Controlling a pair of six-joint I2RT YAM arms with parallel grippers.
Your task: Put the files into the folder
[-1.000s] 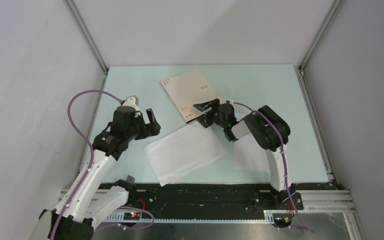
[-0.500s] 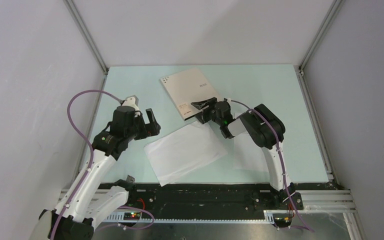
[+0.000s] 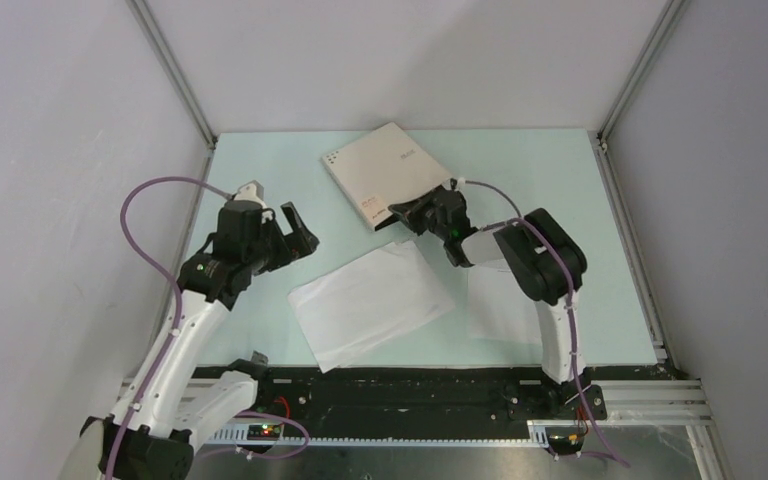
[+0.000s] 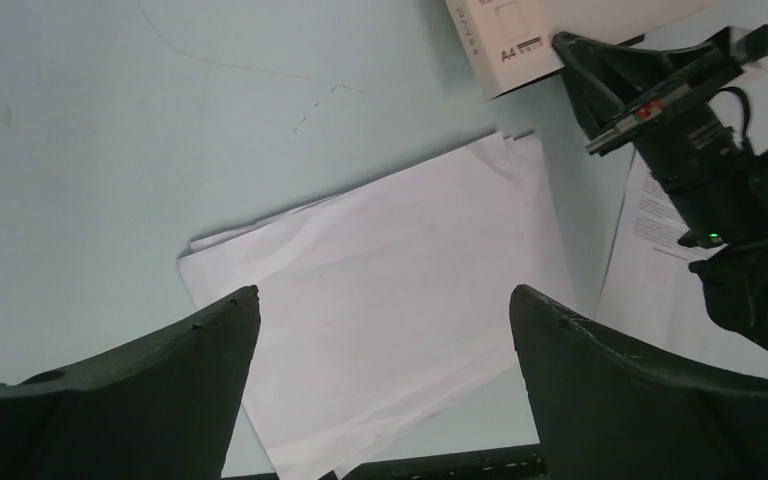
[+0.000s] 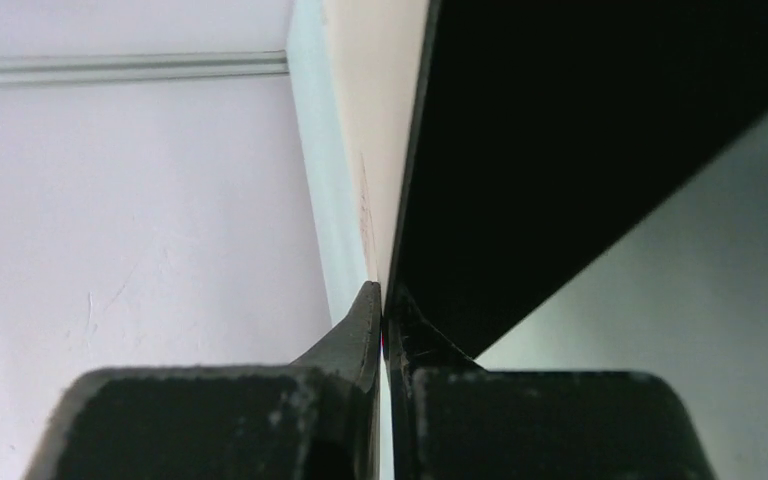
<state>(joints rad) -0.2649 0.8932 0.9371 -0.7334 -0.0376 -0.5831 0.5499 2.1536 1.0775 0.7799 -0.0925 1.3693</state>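
Note:
The cream folder (image 3: 385,172) lies at the table's back centre, its near edge raised. My right gripper (image 3: 407,212) is shut on that edge; in the right wrist view the jaws (image 5: 384,295) pinch the cover, cream outside (image 5: 370,120) to the left and black inside (image 5: 580,130) to the right. One plain white file (image 3: 370,300) lies in the middle of the table. A second file with faint print (image 3: 500,305) lies partly under the right arm. My left gripper (image 3: 295,228) hovers open above bare table, behind and left of the plain file (image 4: 400,230), touching nothing.
Pale green table top (image 3: 260,170) with grey walls on three sides and metal frame posts at the back corners. A black rail (image 3: 400,390) runs along the near edge by the arm bases.
My right gripper has closed on the folder's near edge, and the folder has shifted back and tilted up. The left arm has risen slightly.

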